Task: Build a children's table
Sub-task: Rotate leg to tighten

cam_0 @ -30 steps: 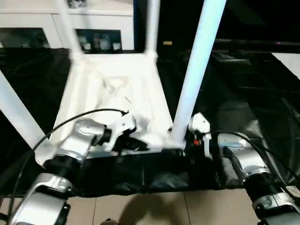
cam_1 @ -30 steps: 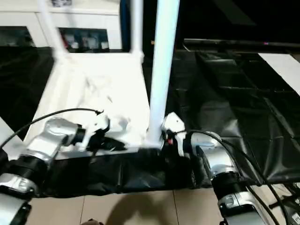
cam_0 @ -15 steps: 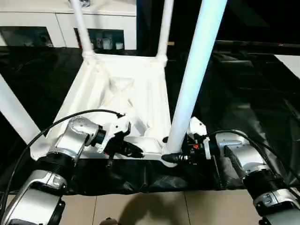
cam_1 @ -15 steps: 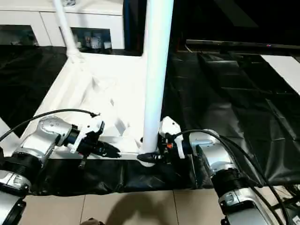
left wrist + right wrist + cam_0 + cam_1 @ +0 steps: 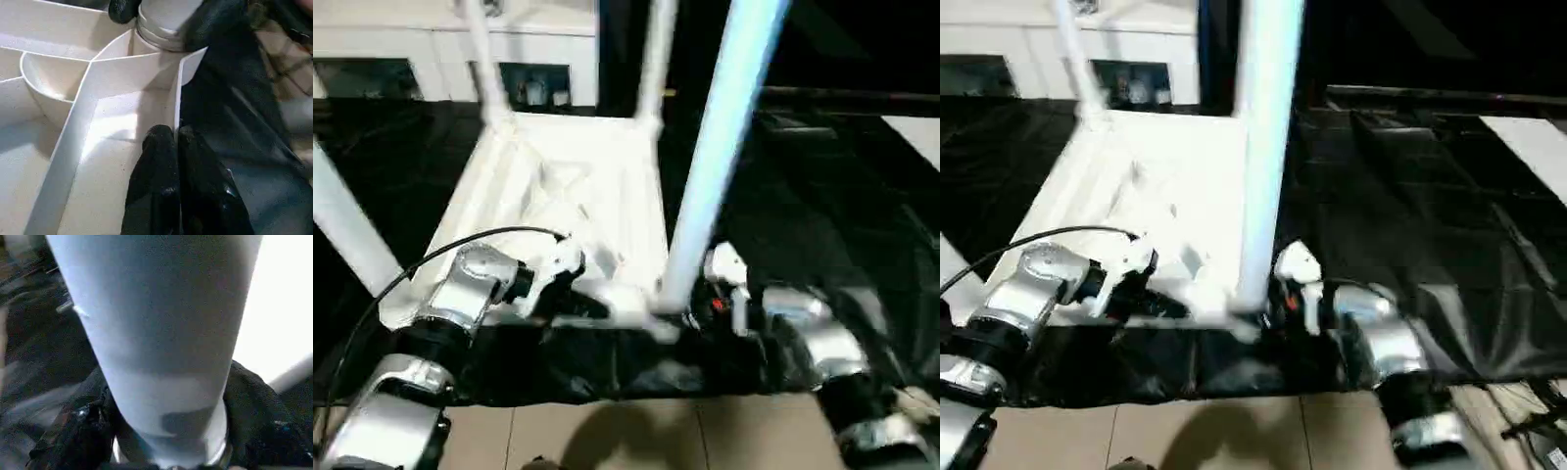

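Observation:
The children's table lies upside down on the black-sheeted work table, its white legs pointing up. My left gripper is at the near rim. In the left wrist view its fingers are shut on the thin rim wall, one on each side. My right gripper is at the foot of the near-right leg. In the right wrist view its black fingers hug both sides of that leg just above the corner socket.
A white glass-door cabinet stands behind the work table. The near-left leg slants up beside my left arm. A black cable arcs over my left forearm. Tiled floor lies below the table's front edge.
My right gripper's fingers have closed in around the foot of the near-right leg. The left gripper has kept its hold on the rim. The camera has shifted a little.

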### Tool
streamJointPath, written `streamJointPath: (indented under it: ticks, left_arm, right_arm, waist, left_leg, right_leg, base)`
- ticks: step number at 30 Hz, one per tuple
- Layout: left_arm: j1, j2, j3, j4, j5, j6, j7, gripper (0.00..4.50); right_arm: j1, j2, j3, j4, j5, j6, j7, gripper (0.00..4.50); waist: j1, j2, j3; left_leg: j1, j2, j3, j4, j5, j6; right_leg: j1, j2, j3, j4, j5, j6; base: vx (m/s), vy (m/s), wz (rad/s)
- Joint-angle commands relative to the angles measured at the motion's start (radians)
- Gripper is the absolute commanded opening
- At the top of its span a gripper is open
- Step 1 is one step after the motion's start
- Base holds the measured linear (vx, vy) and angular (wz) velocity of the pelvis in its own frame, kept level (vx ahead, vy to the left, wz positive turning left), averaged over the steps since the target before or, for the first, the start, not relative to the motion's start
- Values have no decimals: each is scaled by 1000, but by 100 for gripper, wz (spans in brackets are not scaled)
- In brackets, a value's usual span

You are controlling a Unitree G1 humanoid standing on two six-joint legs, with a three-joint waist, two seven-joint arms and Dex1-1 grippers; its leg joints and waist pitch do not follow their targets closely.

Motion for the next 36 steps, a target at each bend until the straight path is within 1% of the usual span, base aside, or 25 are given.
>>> streamJointPath:
  ticks: [1, 2, 3, 4, 5, 6, 8, 9, 10, 11, 12, 14, 16, 18, 19, 20, 21, 22, 24, 25, 26, 27, 29, 32, 36]
  left_arm:
    - [-11, -90, -15, -5, -19, 45, 77, 0]
    - [-11, -119, -13, -7, -18, 56, 118, 0]
    - [-11, -146, -13, -12, -18, 67, 149, 0]
    - [-13, -180, -14, -14, -13, 76, 193, 0]
    - [-13, -191, -14, -14, -11, 78, 208, 0]
    - [-17, -220, -19, -15, -6, 86, 247, 0]
    - [-25, -247, -10, -14, -9, 95, 286, 0]
    - [-27, -253, -7, -14, -9, 97, 294, 0]
    - [-27, -253, -8, -17, -5, 98, 295, 0]
    - [-27, -252, -11, -24, 1, 101, 296, 0]
    - [-26, -245, -9, -35, 2, 108, 292, 0]
    - [-21, -235, -8, -46, 1, 107, 279, 0]
    - [-14, -221, -9, -48, 4, 97, 268, 0]
    - [-5, -195, -15, -49, 7, 74, 236, 0]
    - [-1, -174, -19, -47, 11, 67, 211, 0]
    - [1, -162, -22, -45, 13, 61, 195, 0]
    - [2, -131, -26, -40, 12, 37, 140, 0]
    - [2, -131, -26, -40, 12, 37, 140, 0]
    - [0, -99, -32, -33, 12, 15, 84, 0]
    - [-4, -76, -32, -28, 7, -4, 36, 0]
    - [-5, -74, -32, -27, 6, -5, 32, 0]
    - [-12, -58, -26, -21, -6, -13, -7, 0]
    - [-17, -43, -26, -18, -19, -14, -53, 0]
    - [-30, -12, -34, -1, -25, -25, -125, 0]
    - [-41, 5, -42, 18, -21, -41, -165, 0]
  right_arm:
    - [-3, 65, 37, 31, -52, 5, -129, 261]
    - [-15, 104, 21, 56, -54, 17, -207, 261]
    - [-28, 141, 8, 77, -58, 22, -277, 261]
    - [-49, 187, -1, 106, -70, 24, -366, 261]
    - [-55, 202, -4, 115, -74, 24, -394, 261]
    - [-77, 248, 6, 140, -88, 19, -443, 261]
    - [-101, 286, 10, 161, -93, -7, -481, 261]
    - [-106, 294, 10, 165, -94, -14, -489, 317]
    - [-110, 298, 9, 168, -96, -23, -498, 331]
    - [-115, 303, 4, 172, -99, -32, -511, 331]
    - [-117, 296, -10, 173, -91, -37, -498, 338]
    - [-116, 282, -20, 171, -85, -41, -479, 368]
    - [-111, 253, -28, 163, -70, -50, -427, 388]
    - [-106, 203, -19, 151, -68, -62, -355, 401]
    - [-103, 168, -16, 145, -70, -80, -316, 415]
    - [-102, 148, -16, 141, -67, -88, -291, 415]
    - [-102, 97, -18, 134, -52, -89, -200, 415]
    - [-102, 97, -18, 134, -52, -89, -200, 415]
    - [-99, 41, -3, 121, -42, -86, -88, 415]
    - [-92, -4, 14, 97, -24, -69, 21, 415]
    - [-91, -8, 16, 94, -22, -66, 32, 415]
    - [-86, -44, 31, 69, -1, -34, 140, 415]
    - [-87, -76, 47, 59, 6, -19, 229, 415]
    - [-101, -114, 73, 64, 18, -2, 333, 379]
    - [-115, -125, 89, 74, 18, -3, 374, 355]
  waist:
    - [-5, 0, -44]
    - [-9, 0, -44]
    - [-17, -1, -40]
    - [-20, -1, -39]
    - [-30, -2, -38]
    - [-36, 3, -39]
    - [-40, 1, -39]
    - [-41, 2, -40]
    - [-42, 2, -41]
    - [-43, 4, -45]
    - [-43, 1, -47]
    - [-42, 4, -46]
    - [-42, 1, -47]
    - [-41, 0, -48]
    - [-35, 0, -50]
    - [-35, 0, -50]
    - [-31, -1, -54]
    - [-29, 0, -53]
    - [-27, 1, -58]
    - [-23, 3, -63]
    - [-23, 4, -65]
    - [-16, 8, -66]
    - [-8, 3, -67]
    - [4, 5, -66]
    - [8, 2, -62]
  left_leg:
    - [12, 2, 3, -72, -357, -18]
    - [11, 0, 0, -73, -367, -21]
    - [12, -1, -1, -75, -382, -27]
    - [14, -3, -3, -75, -399, -31]
    - [14, -6, -6, -74, -414, -39]
    - [16, -7, -9, -73, -426, -38]
    - [17, -9, -9, -72, -439, -28]
    - [19, -11, -9, -72, -447, -19]
    - [19, -11, -9, -72, -445, -14]
    - [14, -9, -10, -77, -426, -8]
    - [12, -7, -8, -79, -407, -3]
    - [13, -5, -5, -79, -401, 2]
    - [11, -5, -1, -78, -391, 12]
    - [10, -5, 1, -77, -379, 19]
    - [11, -3, 4, -74, -356, 32]
    - [11, -3, 4, -74, -356, 32]
    - [9, -3, 7, -70, -326, 46]
    - [9, -3, 8, -70, -321, 50]
    - [5, -2, 9, -66, -285, 56]
    - [4, -1, 9, -62, -238, 66]
    - [4, -1, 11, -58, -215, 75]
    - [2, 2, 15, -53, -153, 100]
    - [1, 2, 17, -48, -128, 117]
    - [6, 5, 18, -47, -142, 122]
    - [9, 7, 18, -52, -194, 89]
  right_leg:
    - [34, -44, 32, -97, -435, -151]
    - [34, -45, 30, -101, -471, -131]
    - [27, -44, 31, -106, -505, -118]
    - [25, -44, 28, -109, -536, -111]
    - [25, -45, 25, -115, -587, -93]
    - [24, -45, 23, -121, -607, -80]
    - [20, -43, 22, -126, -612, -71]
    - [19, -42, 21, -129, -614, -68]
    - [20, -42, 21, -130, -604, -69]
    - [25, -41, 23, -126, -563, -77]
    - [27, -40, 24, -121, -516, -91]
    - [24, -37, 27, -118, -471, -108]
    - [27, -35, 32, -111, -409, -133]
    - [30, -34, 34, -108, -382, -142]
    - [31, -35, 37, -105, -341, -157]
    - [31, -35, 37, -105, -341, -157]
    - [35, -35, 38, -100, -304, -168]
    - [34, -35, 39, -100, -297, -173]
    - [40, -35, 40, -92, -250, -189]
    - [44, -34, 38, -84, -175, -208]
    - [45, -31, 38, -78, -124, -223]
    - [47, -28, 34, -63, 4, -263]
    - [51, -26, 30, -56, 59, -284]
    - [49, -31, 29, -55, 41, -296]
    - [46, -35, 29, -63, -57, -280]
  base:
    - [0, 0, 0]
    - [0, 0, 0]
    - [0, 0, 0]
    - [0, 0, 0]
    - [0, 0, 0]
    - [0, 0, 0]
    - [0, 0, 0]
    - [0, 0, 0]
    - [0, 0, 0]
    - [0, 0, 0]
    - [0, 0, 0]
    - [0, 0, 0]
    - [0, 0, 0]
    - [0, 0, 0]
    - [0, 0, 0]
    - [0, 0, 0]
    - [0, 0, 0]
    - [0, 0, 0]
    - [0, 0, 0]
    - [0, 0, 0]
    - [53, -13, 4]
    - [51, -4, 3]
    - [25, -2, 1]
    - [0, 0, 0]
    - [0, 0, 0]
